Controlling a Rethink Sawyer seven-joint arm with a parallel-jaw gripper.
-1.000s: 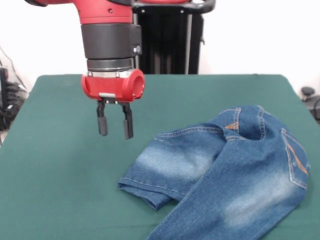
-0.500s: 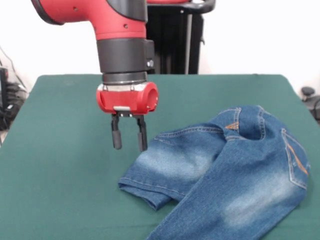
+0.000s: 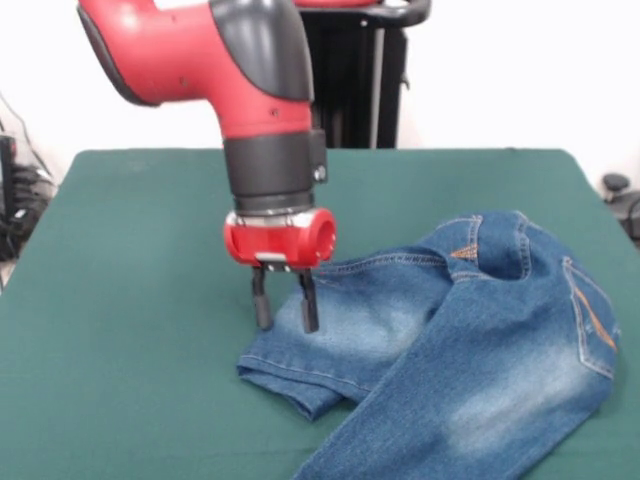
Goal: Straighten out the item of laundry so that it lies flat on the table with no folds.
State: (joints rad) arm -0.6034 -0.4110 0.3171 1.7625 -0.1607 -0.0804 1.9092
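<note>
The item of laundry [image 3: 460, 350], a small pair of faded blue jeans with orange stitching, lies rumpled on the right half of the green table [image 3: 130, 300]. One leg is folded across toward the middle, its hem doubled under near the front. My gripper [image 3: 285, 312] hangs open over that folded leg's left edge, one finger [image 3: 262, 312] at the cloth's border, the other over the pale patch. Nothing is held between them.
Black equipment sits off the table's right edge [image 3: 620, 195] and cables lie at the left edge [image 3: 15, 190]. The jeans' lower leg runs off the picture's bottom.
The arm has moved right, toward the front and down, bringing the open gripper from bare table to the folded leg's edge. The jeans have not moved.
</note>
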